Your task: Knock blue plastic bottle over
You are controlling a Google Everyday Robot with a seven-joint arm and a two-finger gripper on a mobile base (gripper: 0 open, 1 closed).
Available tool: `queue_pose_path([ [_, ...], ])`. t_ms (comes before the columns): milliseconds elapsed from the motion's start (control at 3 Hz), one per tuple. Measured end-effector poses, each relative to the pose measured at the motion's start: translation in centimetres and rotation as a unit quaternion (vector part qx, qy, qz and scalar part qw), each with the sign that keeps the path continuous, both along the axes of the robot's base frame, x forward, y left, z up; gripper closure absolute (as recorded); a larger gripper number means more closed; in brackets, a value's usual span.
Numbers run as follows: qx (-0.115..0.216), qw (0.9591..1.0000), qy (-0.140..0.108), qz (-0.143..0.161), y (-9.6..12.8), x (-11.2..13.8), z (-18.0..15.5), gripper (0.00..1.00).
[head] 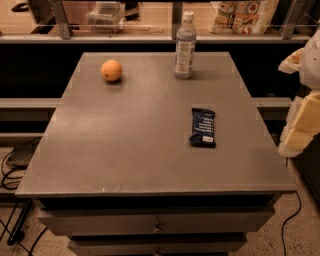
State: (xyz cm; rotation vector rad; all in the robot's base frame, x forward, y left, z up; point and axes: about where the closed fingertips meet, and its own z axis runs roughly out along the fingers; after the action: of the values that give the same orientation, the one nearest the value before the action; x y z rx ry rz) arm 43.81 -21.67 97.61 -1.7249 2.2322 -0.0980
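Pincer: the pincer (301, 126) shows as pale cream and white pieces at the right edge of the camera view, partly cut off by the frame. It sits beyond the right side of the counter (135, 145), off its surface.
Pincer opening: cannot tell, wide or narrow. Nothing is seen held, and it touches none of the things on the counter.
Snack bar: the nearest thing to the pincer. A dark blue flat snack bar (203, 127) lies on the right half of the counter, long side running front to back. It has white print and a small white patch at the near end; the words cannot be read.
Bottle: the bottle (185, 46) stands upright near the back edge of the counter, right of centre and well apart from the pincer. Clear bluish plastic, white screw cap.
Bottle label: pale, with a block of dark print; not readable.
Orange: an orange (111, 70) rests at the back left of the counter, well apart from the bottle and shorter than it.
Counter: grey top with drawers (157, 226) beneath the front edge.
Behind counter: a ledge with a clear tub (105, 15) on the left and a printed bag (245, 14) on the right; the bag's writing cannot be read.
Floor: dark cables (11, 175) at the left and one cable (292, 215) at the right.
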Motion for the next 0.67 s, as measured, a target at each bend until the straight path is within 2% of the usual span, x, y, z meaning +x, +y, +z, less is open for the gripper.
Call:
queue_pose_path([
  [667,-0.004,0.9999,-0.009,0.006,0.16,0.01,0.22,0.0],
])
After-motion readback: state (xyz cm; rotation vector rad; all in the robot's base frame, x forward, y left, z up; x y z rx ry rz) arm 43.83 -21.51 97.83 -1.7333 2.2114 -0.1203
